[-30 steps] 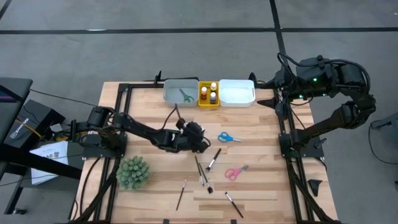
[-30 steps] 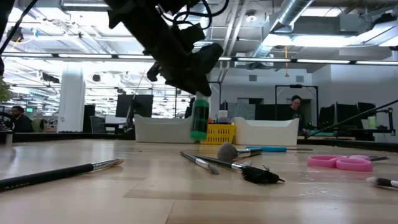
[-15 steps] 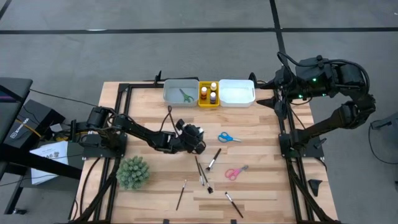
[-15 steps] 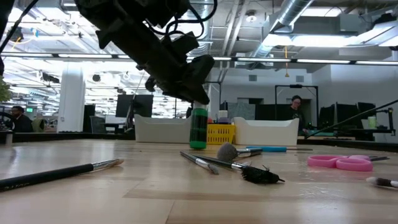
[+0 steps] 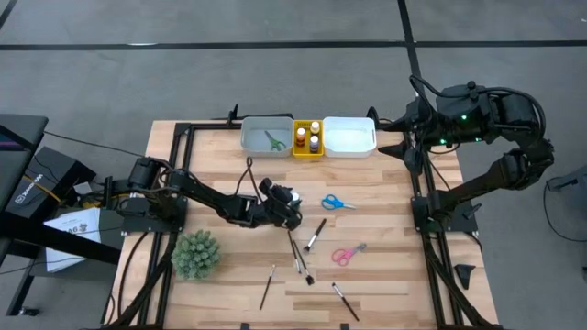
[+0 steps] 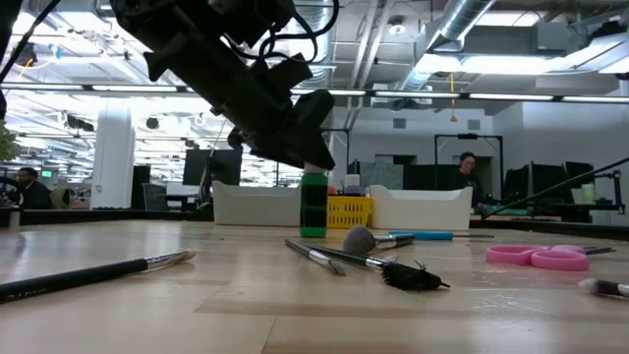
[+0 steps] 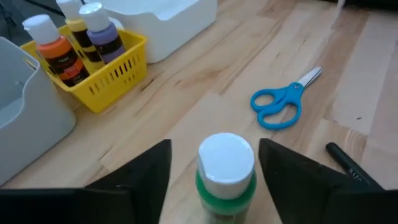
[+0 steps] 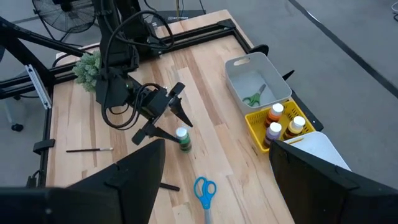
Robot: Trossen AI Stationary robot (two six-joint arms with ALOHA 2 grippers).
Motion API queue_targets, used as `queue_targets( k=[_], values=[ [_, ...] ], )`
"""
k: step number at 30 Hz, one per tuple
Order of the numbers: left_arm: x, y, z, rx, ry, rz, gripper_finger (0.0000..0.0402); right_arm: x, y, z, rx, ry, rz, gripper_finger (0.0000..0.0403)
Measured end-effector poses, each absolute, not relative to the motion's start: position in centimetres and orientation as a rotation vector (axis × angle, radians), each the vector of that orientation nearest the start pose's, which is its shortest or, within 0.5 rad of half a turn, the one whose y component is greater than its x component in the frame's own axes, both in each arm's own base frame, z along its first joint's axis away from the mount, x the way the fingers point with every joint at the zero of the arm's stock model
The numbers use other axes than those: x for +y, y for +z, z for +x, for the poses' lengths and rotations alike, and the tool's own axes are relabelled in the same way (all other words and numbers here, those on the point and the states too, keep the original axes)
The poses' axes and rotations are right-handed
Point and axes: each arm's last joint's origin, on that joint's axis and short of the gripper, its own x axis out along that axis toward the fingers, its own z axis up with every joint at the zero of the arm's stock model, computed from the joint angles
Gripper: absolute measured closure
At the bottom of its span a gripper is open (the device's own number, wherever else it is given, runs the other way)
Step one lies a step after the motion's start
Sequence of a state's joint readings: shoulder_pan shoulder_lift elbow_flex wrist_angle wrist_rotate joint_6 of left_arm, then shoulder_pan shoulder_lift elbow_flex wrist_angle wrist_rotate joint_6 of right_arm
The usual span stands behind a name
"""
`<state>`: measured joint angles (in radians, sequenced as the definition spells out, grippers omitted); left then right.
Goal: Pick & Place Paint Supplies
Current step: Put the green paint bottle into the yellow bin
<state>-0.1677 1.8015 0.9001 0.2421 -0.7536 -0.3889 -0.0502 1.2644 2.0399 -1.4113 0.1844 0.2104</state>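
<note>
Wood bench [image 5: 220,284] is carrying the green paint bottle [image 7: 225,171] upright mid-bench, near the blue scissors [image 5: 337,203]. Left gripper [image 7: 214,163] is straddling it, fingers spread clear of the bottle. Right gripper [image 8: 214,162] is waiting spread wide above the bench's right edge.

Four paint bottles [image 7: 225,169], three scissors [image 5: 337,203], five brushes [image 5: 315,235].
</note>
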Motion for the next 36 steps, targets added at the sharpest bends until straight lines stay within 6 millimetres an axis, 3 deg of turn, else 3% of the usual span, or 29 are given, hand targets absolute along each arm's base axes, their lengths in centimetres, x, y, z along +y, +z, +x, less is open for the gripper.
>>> queue_targets(
  k=[5, 12, 18, 26, 36],
  values=[
    [-3.8, 16.3, 34.6, 0.493, 0.6, -0.052, 0.0139, -1.3, 51.2, 15.0, 0.61, -0.293, 0.16, 0.012],
    [-3.2, 18.5, 33.4, 0.574, 0.488, 0.006, 0.0167, -1.3, 51.2, 15.0, 0.611, -0.293, 0.16, 0.012],
    [-1.7, 18.6, 33.1, 0.672, 0.283, 0.025, 0.0183, -1.2, 51.2, 15.0, 0.615, -0.289, 0.158, 0.012],
    [0.7, 18.8, 33.3, 0.684, 0.199, 0.086, 0.0173, -0.8, 51.2, 15.0, 0.621, -0.263, 0.149, 0.012],
    [2.0, 19.0, 33.2, 0.685, 0.044, 0.099, 0.0176, -0.7, 51.1, 14.9, 0.631, -0.262, 0.156, 0.012]
  ],
)
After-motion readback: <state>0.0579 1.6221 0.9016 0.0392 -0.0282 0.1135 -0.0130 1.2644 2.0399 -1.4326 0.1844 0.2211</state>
